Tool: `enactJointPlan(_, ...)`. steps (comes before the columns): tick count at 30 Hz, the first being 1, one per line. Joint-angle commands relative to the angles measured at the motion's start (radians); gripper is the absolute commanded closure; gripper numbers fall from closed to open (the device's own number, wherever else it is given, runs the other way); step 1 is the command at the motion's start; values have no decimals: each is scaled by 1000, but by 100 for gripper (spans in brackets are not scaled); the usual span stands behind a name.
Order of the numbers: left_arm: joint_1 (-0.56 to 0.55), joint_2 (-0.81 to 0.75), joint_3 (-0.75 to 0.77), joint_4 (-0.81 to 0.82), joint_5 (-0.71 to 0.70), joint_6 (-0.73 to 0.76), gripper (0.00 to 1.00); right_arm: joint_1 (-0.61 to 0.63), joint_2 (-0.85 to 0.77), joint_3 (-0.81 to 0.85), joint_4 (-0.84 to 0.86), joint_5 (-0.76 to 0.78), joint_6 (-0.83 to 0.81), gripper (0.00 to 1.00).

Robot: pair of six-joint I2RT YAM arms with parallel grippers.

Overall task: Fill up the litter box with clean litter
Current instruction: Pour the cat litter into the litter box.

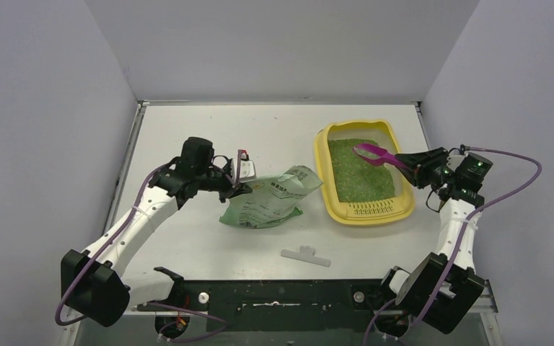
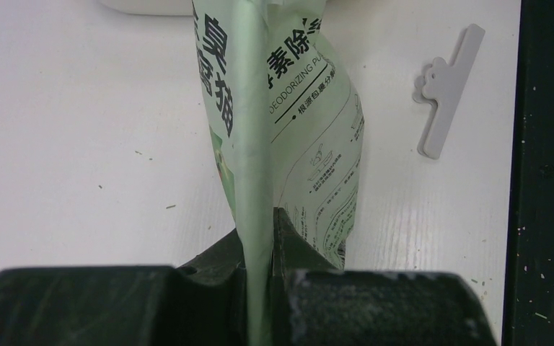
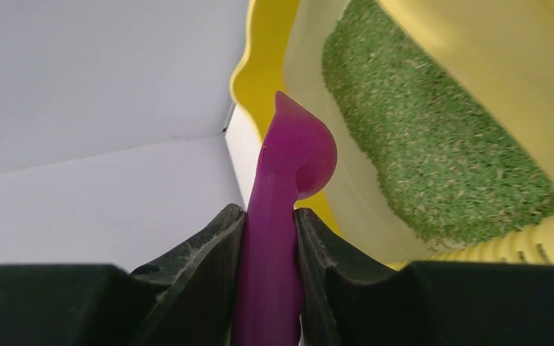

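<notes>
The yellow litter box stands at the right of the table with green litter spread over its floor; it also shows in the right wrist view with the litter. My right gripper is shut on the handle of a magenta scoop, held over the box. My left gripper is shut on the edge of the light-green printed bag, which lies on the table left of the box; the bag fills the middle of the left wrist view.
A grey bag clip lies on the table near the front edge, also in the left wrist view. Grey walls enclose the table on three sides. A few loose granules dot the white table.
</notes>
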Motion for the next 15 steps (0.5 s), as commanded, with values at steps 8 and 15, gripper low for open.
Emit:
enactJointPlan(8, -36, -65, 2, 5, -20, 30, 100, 183, 146, 225, -99, 402, -133, 100)
enactJointPlan(15, -45, -65, 2, 7, -4, 30, 100, 240, 203, 373, -178, 545, -186, 100)
